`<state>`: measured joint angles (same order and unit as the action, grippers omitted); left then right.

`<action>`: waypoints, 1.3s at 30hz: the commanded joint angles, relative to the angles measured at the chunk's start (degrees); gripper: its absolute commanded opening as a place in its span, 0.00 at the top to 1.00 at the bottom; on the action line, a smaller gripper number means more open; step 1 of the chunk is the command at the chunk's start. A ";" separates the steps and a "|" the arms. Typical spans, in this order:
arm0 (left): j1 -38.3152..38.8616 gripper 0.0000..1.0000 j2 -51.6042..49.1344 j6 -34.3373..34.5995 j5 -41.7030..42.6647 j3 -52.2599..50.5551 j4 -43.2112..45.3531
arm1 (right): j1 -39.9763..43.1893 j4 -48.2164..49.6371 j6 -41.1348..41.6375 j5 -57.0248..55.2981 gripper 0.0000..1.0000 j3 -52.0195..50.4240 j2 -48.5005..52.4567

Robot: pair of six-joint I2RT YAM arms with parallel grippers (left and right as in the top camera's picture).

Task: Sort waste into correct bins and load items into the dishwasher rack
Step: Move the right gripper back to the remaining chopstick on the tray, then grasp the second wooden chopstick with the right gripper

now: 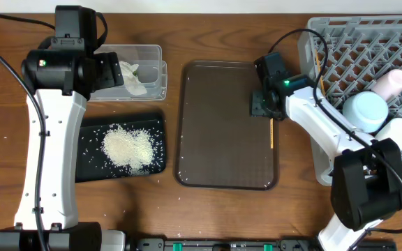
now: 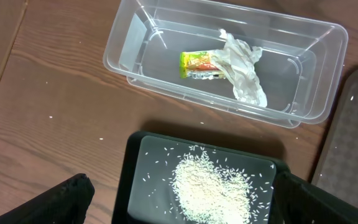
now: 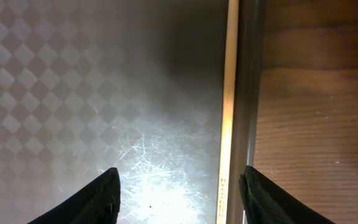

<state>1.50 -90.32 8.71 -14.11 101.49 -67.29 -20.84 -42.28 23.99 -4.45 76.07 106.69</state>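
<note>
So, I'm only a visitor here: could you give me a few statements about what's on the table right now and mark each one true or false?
1. The rice lies heaped on the black tray. True.
2. A chopstick lies along the right edge of the brown tray, between the open fingers of the right claw. True.
3. The crumpled napkin sits on the brown tray. False: it lies in the clear tub, beside the wrapper.
4. The left claw is holding the wrapper. False: it is open and empty, above the tub and the black tray.
5. The grey rack has nothing in it. False: the pink cup and the light-blue bowl are in it.
</note>
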 commanded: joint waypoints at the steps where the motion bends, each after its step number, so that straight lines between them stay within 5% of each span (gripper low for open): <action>1: -0.24 0.04 0.42 -0.55 -0.52 -0.02 -0.17 | -0.13 0.17 1.05 0.37 0.37 -0.28 2.36; 26: -0.24 0.04 0.42 -0.55 -0.52 -0.02 -0.17 | -0.09 2.21 1.05 -0.02 0.37 -0.35 10.67; 31: -0.24 0.04 0.42 -0.55 -0.52 -0.02 -0.17 | -0.20 2.29 1.31 0.02 0.62 -0.35 10.69; 35: -0.24 0.04 0.42 -0.55 -0.52 -0.02 -0.17 | -0.24 2.03 2.16 1.46 0.97 -0.35 10.69; 39: -0.24 0.04 0.42 -0.52 -0.52 -0.02 -0.17 | -0.22 2.25 2.19 4.57 0.99 -0.26 10.27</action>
<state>1.50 -90.32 8.71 -14.11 101.51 -67.29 -20.82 -39.99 25.50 -3.97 76.01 115.48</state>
